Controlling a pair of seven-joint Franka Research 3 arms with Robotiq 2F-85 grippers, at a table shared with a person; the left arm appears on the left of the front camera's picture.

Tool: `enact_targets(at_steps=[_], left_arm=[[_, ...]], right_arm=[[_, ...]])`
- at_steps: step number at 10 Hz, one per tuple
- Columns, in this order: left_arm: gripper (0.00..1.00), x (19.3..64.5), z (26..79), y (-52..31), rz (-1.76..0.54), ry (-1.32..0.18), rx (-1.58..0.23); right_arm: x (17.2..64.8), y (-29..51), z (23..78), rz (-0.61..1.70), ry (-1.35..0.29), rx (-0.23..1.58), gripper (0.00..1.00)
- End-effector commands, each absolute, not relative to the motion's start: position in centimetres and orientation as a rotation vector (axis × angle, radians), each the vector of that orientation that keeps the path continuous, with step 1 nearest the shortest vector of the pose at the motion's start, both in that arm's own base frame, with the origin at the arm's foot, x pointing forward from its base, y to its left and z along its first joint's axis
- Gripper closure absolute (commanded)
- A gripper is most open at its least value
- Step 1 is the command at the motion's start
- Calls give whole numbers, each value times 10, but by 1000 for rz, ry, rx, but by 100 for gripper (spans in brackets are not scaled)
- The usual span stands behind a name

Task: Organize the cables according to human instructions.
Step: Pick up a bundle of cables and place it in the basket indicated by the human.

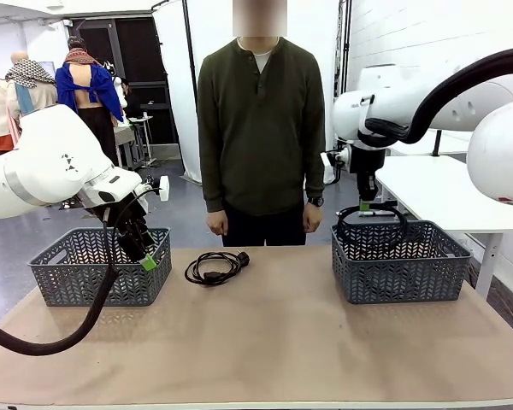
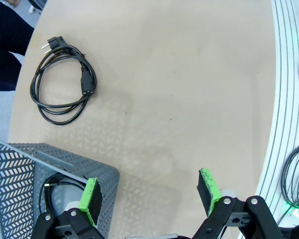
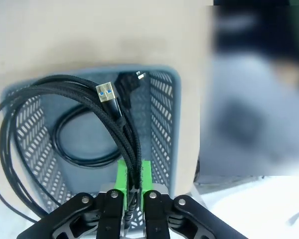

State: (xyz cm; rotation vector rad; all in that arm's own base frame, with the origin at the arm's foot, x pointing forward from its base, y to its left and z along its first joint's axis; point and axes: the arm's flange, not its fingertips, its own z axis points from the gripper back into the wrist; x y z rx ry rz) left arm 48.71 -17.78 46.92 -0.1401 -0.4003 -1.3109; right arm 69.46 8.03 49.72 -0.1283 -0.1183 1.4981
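One black cable [image 1: 215, 267] lies coiled on the table in front of the person, seen from the left wrist as a cable [image 2: 62, 79] with a plug end. My left gripper [image 1: 145, 256] hangs open over the left basket [image 1: 77, 282]; its green pads [image 2: 91, 199] stand wide apart, one over the basket's rim and one over bare table. A second cable [image 2: 52, 191] lies inside that basket [image 2: 20, 164]. My right gripper [image 3: 133, 181] is shut on a braided cable [image 3: 65, 84] with a USB plug, hanging over the right basket [image 3: 164, 79]. Another cable [image 3: 70, 149] is coiled on that basket's floor.
The person stands at the far table edge, hands [image 1: 216, 224] down at their sides. The right basket [image 1: 399, 273] sits at the table's right, with my right gripper [image 1: 365, 203] above its back rim. A white table [image 1: 445, 192] stands beyond it.
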Motion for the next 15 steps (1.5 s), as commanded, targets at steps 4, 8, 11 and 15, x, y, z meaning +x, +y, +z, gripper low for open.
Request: enact_targets(at_steps=[4,8,11,15], left_arm=[[0,487,470,-178,-1309,-401,-139],[0,487,470,-178,-1309,-401,-139],[0,487,470,-178,-1309,-401,-139],[0,487,470,-178,-1309,-401,-139]], right_arm=[[721,45,477,1523,-94,-114,100],[713,44,470,1487,-93,-117,100],[713,44,470,1487,-93,-117,100],[735,49,471,1546,-94,-136,100]])
